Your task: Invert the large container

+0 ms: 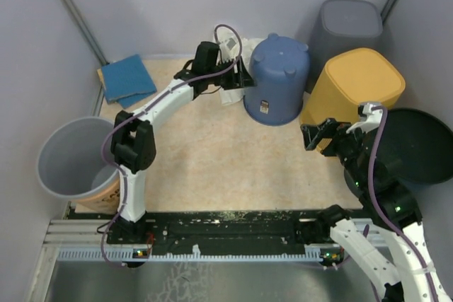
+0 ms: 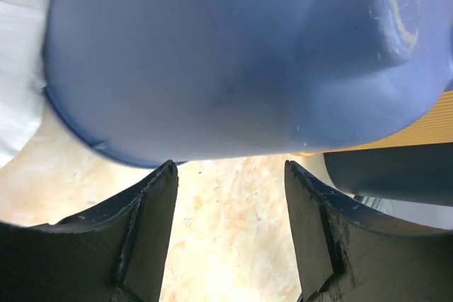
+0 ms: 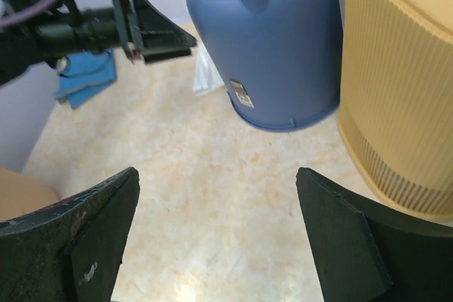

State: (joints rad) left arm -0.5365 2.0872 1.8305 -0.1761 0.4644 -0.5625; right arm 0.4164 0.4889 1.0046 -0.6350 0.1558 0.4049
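The large blue container (image 1: 277,79) stands bottom up on the beige floor at the back middle, its small feet pointing up. My left gripper (image 1: 248,79) is right beside its left wall, open, with nothing between the fingers. In the left wrist view the blue container wall (image 2: 248,54) fills the top, just beyond the gripper (image 2: 230,167). My right gripper (image 1: 315,136) hangs open to the front right, well apart from the blue container (image 3: 276,40); in its own view the gripper (image 3: 218,171) frames only bare floor.
A yellow ribbed bin (image 1: 354,86) stands bottom up against the blue container's right side, with a grey bin (image 1: 347,26) behind it. At far right lies a black round tub (image 1: 417,143). A grey bucket (image 1: 74,157) sits front left, a blue cloth (image 1: 127,79) back left, and a white bag (image 1: 230,93) behind the left gripper.
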